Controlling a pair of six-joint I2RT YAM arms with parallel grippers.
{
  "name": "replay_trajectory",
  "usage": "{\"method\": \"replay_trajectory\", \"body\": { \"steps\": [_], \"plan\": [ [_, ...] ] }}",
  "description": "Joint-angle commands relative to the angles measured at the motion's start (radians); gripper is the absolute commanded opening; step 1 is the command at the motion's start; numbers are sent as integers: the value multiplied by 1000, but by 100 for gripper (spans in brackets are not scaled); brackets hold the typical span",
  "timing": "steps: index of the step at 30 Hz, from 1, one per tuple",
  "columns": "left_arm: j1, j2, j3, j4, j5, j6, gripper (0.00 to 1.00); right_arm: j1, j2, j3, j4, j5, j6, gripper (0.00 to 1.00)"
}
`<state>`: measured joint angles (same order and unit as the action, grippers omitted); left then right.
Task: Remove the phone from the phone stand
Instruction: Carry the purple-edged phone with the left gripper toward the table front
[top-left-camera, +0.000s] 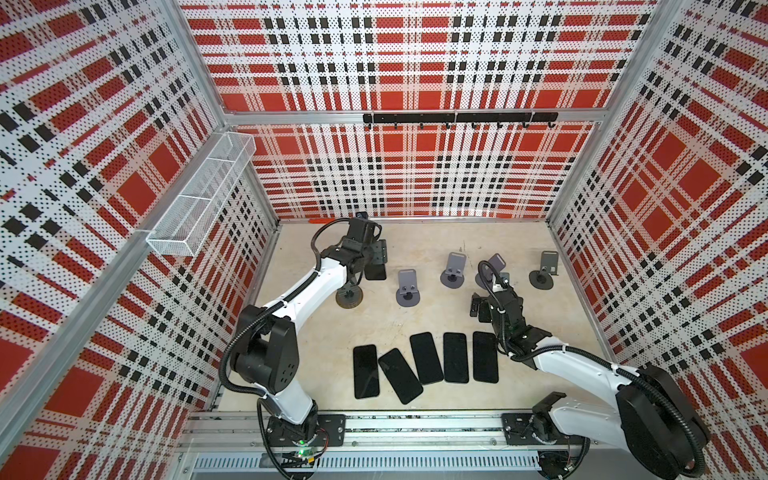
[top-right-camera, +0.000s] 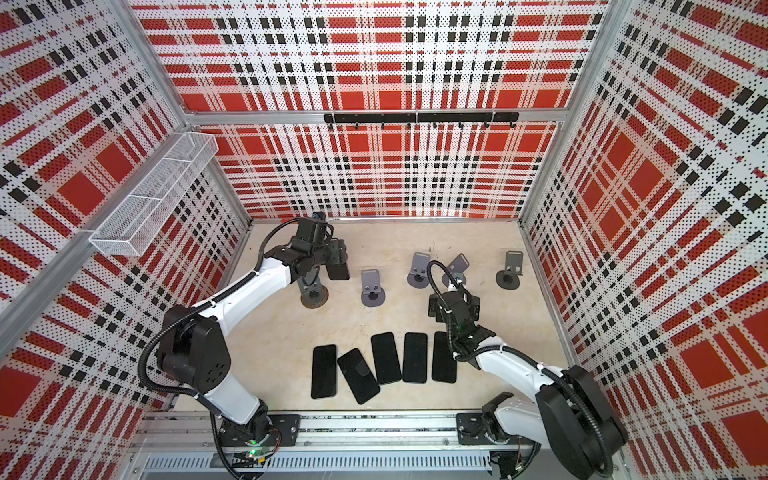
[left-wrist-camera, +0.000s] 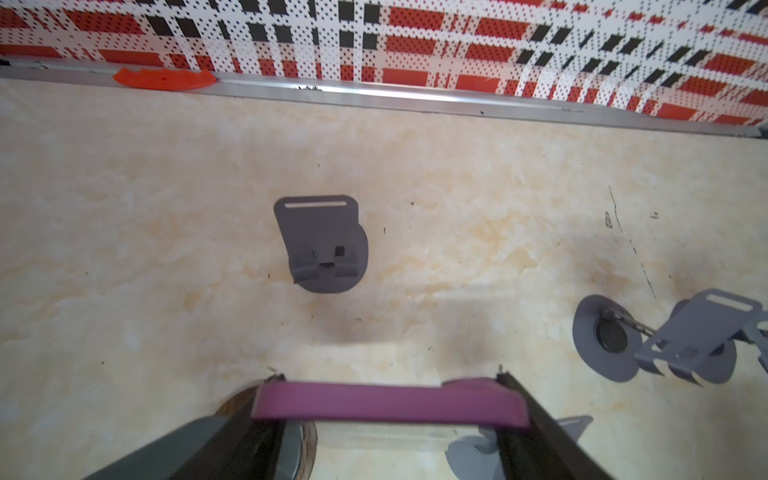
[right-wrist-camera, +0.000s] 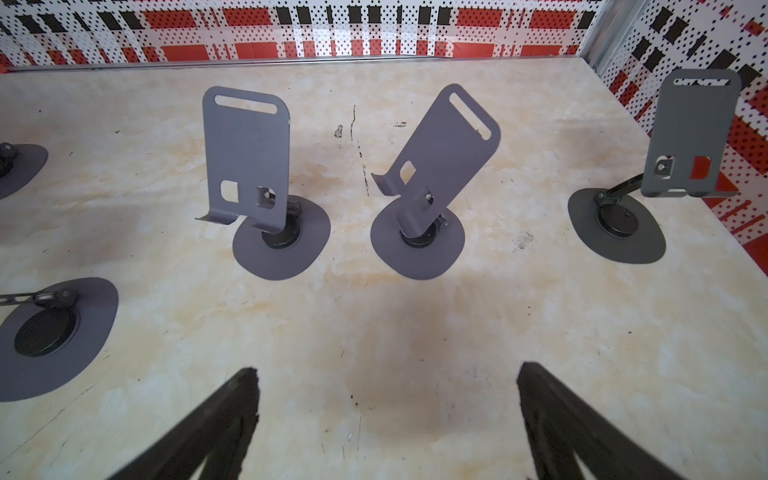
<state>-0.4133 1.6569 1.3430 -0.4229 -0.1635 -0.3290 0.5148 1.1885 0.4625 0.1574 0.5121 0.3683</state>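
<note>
My left gripper is shut on the phone at the back left of the table. The left wrist view shows the phone's purple case edge spanning the two fingers. The phone stand, with its round brown-rimmed base, stands just to the front and left of the phone, partly under my left arm. The phone appears lifted clear of its plate. My right gripper is open over bare table on the right, with nothing between its fingers.
Several black phones lie flat in a row near the table's front. Empty grey stands line the back. An orange piece lies along the back rail. A wire basket hangs on the left wall.
</note>
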Motion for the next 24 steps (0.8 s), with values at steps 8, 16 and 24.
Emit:
{"method": "replay_trajectory", "body": {
  "steps": [8,16,24],
  "plan": [
    [-19,-101,-121,-16,19,-3,60,-2,-13,16,-12,1,7,100],
    [-28,-116,-240,12,74,-69,59,-2,-10,18,-13,-1,9,100],
    [-72,-69,-276,30,73,-89,59,-1,-13,18,-16,3,10,100]
  ]
}}
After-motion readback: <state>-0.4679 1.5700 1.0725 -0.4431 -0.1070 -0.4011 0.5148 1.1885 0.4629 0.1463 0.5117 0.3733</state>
